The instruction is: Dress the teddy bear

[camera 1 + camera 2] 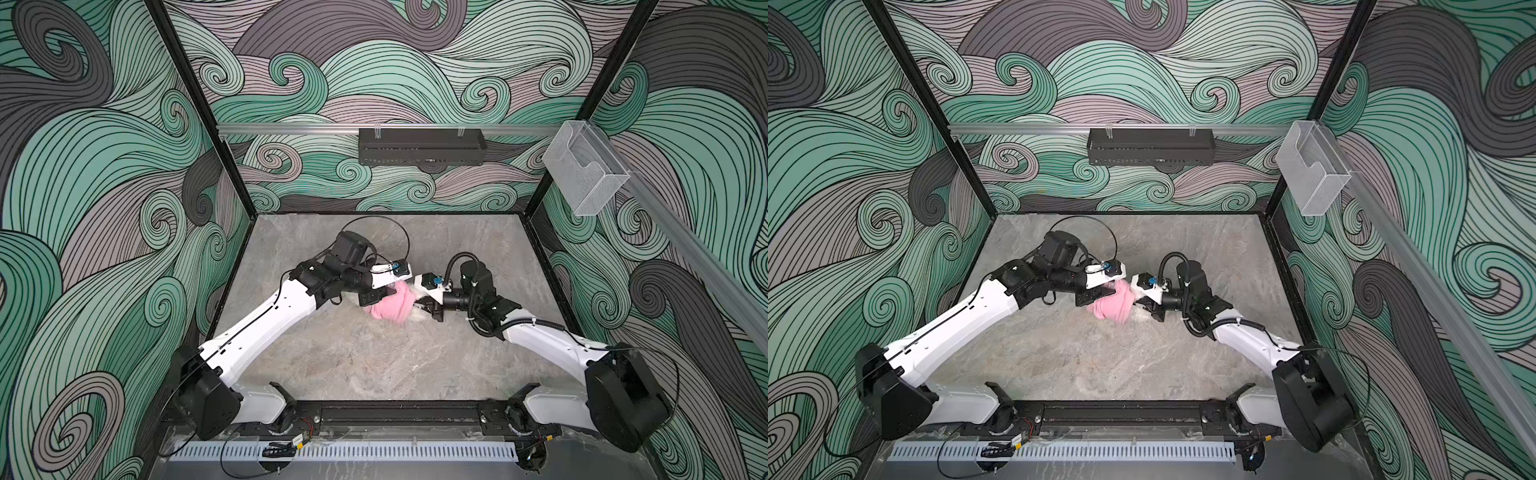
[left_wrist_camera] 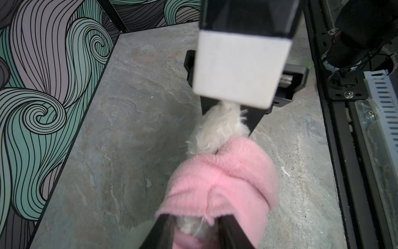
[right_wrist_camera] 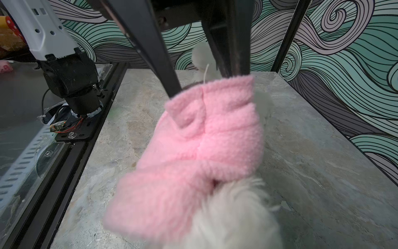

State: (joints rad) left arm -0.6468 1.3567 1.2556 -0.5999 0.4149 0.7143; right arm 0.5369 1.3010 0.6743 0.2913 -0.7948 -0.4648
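The teddy bear point(image 2: 217, 129) is fluffy white and mostly wrapped in a small pink shirt point(image 1: 390, 309), mid-table in both top views. My left gripper point(image 2: 193, 228) is open. Its two black fingers point(image 3: 155, 54) stand apart with their tips tucked inside the shirt's hem, which is stretched across them. My right gripper point(image 2: 228, 107) comes in from the opposite side. It is shut on a furry white limb of the bear that sticks out of the shirt. In the right wrist view the bear's fur point(image 3: 232, 215) hides that gripper's own fingers.
The grey stone table point(image 1: 374, 365) is walled on three sides. A black tray point(image 1: 422, 145) hangs on the rear rail and a silver wire-mesh holder point(image 1: 586, 170) on the right wall. A black base rail point(image 1: 399, 413) runs along the front edge.
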